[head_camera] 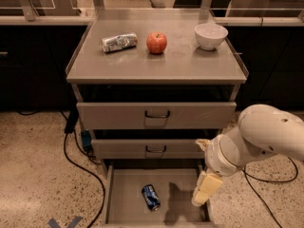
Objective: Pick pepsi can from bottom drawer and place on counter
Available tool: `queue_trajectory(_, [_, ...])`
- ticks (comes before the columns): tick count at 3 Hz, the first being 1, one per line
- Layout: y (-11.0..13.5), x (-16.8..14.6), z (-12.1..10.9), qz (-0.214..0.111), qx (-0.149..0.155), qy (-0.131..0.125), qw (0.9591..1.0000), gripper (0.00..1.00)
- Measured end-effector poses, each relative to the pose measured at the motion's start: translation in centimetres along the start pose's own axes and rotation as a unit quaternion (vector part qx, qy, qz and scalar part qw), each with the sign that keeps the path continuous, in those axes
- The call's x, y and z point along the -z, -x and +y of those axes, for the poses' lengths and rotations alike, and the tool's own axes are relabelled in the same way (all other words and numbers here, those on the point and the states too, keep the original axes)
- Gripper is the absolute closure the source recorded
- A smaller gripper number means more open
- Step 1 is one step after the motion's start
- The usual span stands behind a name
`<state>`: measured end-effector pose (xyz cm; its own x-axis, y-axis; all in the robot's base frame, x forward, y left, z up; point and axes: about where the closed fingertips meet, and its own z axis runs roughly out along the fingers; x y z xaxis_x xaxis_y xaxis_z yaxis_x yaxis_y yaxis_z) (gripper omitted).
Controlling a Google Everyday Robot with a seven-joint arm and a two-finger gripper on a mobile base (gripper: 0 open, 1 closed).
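Observation:
The pepsi can (151, 197) lies on its side on the floor of the open bottom drawer (124, 207), left of centre. My gripper (205, 189) hangs over the drawer's right side, to the right of the can and apart from it; its cream fingers (207, 186) point down. The white arm (259, 139) comes in from the right. The grey counter (156, 63) tops the cabinet.
On the counter lie a silver-white patterned can (118, 42), a red apple (156, 42) and a white bowl (211, 35). Two closed drawers with black handles (157, 114) sit above the open one. Black cables (76, 151) run over the floor at the left.

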<state>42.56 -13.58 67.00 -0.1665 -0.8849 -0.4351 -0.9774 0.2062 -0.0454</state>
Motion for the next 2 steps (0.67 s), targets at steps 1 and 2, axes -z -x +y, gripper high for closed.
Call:
queue_trajectory(1, [0.0,0.0,0.0,-0.001,0.001,-0.001,1.0000,0.00])
queue_trajectory(2, [-0.2,-1.1,-0.1,-0.021,0.012,-0.010,0.9997,0.00])
